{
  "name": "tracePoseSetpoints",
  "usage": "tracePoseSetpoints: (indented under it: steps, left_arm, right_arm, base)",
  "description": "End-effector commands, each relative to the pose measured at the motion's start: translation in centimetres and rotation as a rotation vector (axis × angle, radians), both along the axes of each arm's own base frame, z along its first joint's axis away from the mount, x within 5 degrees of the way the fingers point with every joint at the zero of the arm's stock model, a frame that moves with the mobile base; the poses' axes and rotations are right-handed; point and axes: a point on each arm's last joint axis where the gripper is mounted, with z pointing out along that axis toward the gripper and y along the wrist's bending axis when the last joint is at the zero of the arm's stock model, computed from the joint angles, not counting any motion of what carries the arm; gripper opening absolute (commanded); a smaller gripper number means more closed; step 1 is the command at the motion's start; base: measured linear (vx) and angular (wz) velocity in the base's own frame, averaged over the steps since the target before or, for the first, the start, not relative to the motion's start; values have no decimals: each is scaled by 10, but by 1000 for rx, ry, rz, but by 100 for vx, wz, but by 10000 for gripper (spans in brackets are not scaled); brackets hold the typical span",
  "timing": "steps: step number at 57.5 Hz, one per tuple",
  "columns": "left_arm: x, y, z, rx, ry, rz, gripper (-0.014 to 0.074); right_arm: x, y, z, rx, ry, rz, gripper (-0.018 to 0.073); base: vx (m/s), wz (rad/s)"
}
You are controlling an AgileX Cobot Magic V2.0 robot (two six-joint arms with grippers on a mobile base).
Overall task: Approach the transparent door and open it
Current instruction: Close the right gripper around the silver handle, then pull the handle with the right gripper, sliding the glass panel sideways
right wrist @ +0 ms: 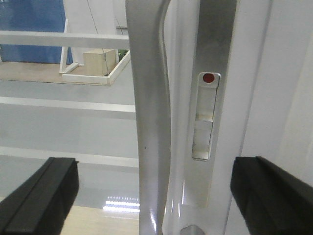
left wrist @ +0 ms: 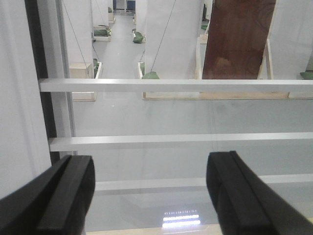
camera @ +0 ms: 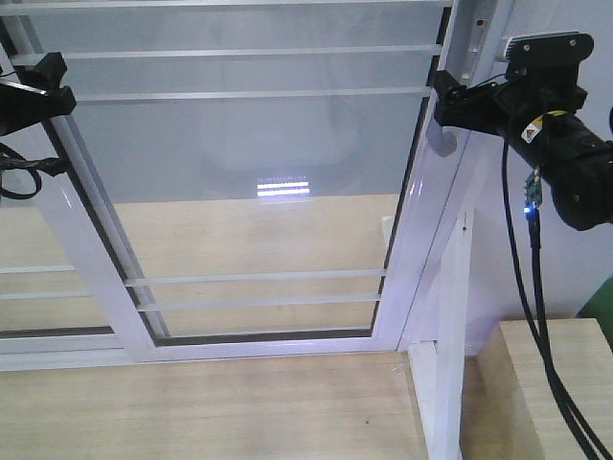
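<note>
The transparent door (camera: pixel 259 144) fills the front view: glass with thin white bars in a glossy white frame (camera: pixel 406 230). Its curved grey handle (camera: pixel 442 140) sits on the right stile. My right gripper (camera: pixel 442 102) is up against that handle. In the right wrist view the handle (right wrist: pixel 149 122) runs upright between the open fingers (right wrist: pixel 46 196), beside the lock plate (right wrist: pixel 210 98) with its red dot; nothing is pinched. My left gripper (camera: pixel 57 82) hangs at the upper left, open (left wrist: pixel 151 193), facing the glass and its bars (left wrist: pixel 171 142).
A second white-framed glass panel (camera: pixel 57 287) overlaps on the left. A white post (camera: pixel 450 316) and a light wooden box (camera: pixel 546 383) stand at the lower right, with the right arm's cables (camera: pixel 536 316) hanging over them. Wooden floor (camera: pixel 192 407) lies below.
</note>
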Motion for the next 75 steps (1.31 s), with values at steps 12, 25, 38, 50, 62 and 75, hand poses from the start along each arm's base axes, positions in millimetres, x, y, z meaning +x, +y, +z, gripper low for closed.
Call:
tracePoseSetpoints:
  steps: [12, 25, 38, 50, 62, 75]
  left_arm:
    - [-2, -1, 29, -18, -150, -7, 586]
    - [-2, -1, 29, -18, -149, -7, 586]
    - [-2, -1, 29, -18, -149, -7, 586]
    - [-2, -1, 29, -18, -149, -7, 586]
    - [-2, -1, 29, -18, -149, -7, 586]
    - [-2, -1, 29, -18, -149, -7, 586]
  right_arm:
    - [37, 4, 20, 15, -179, 9, 619]
    - [62, 7, 13, 17, -190, 9, 595]
    - [68, 10, 8, -10, -196, 36, 377]
    - [65, 22, 8, -82, -212, 124, -16]
    - [59, 47, 11, -99, -261, 221, -11]
    - [48, 87, 13, -84, -287, 318, -9]
  base:
    - [0, 0]
    - [0, 0]
    - [0, 0]
    - [0, 0]
    - [0, 0]
    - [0, 0]
